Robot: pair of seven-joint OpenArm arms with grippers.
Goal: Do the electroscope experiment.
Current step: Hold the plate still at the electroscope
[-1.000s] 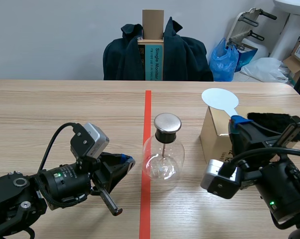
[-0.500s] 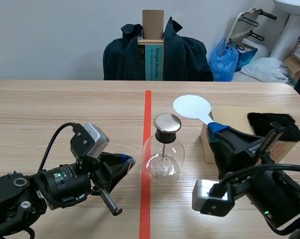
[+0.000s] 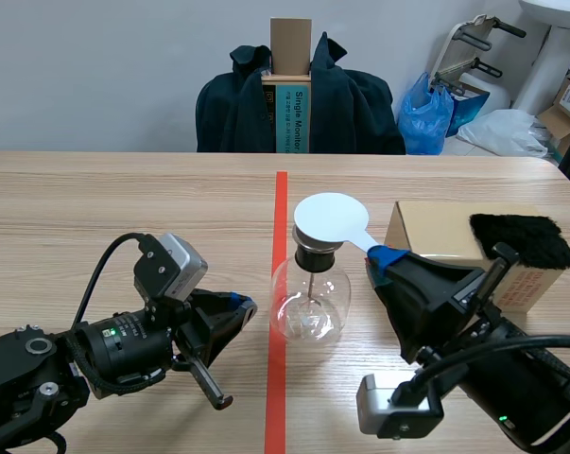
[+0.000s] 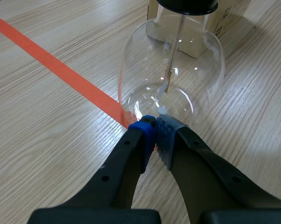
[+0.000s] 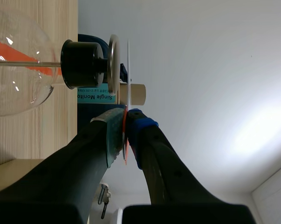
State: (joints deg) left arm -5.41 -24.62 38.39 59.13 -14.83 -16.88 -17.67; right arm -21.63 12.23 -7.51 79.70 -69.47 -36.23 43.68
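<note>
- Clear round glass flask electroscope (image 3: pixel 309 303), black stopper (image 5: pixel 79 64), metal disc cap (image 5: pixel 114 65): upright on desk (image 3: pixel 124 199).
- White round flat paddle (image 3: pixel 330 220): level, just above the cap, not touching; handle clamped in right end effector (image 5: pixel 125 122).

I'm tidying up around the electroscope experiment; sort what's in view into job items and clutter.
Job: glass electroscope flask; white disc paddle, held over its top by the right gripper; black fur pad, probably for charging.
Lying about: cardboard box under the fur; dark jacket behind the table; blue plastic bag.
</note>
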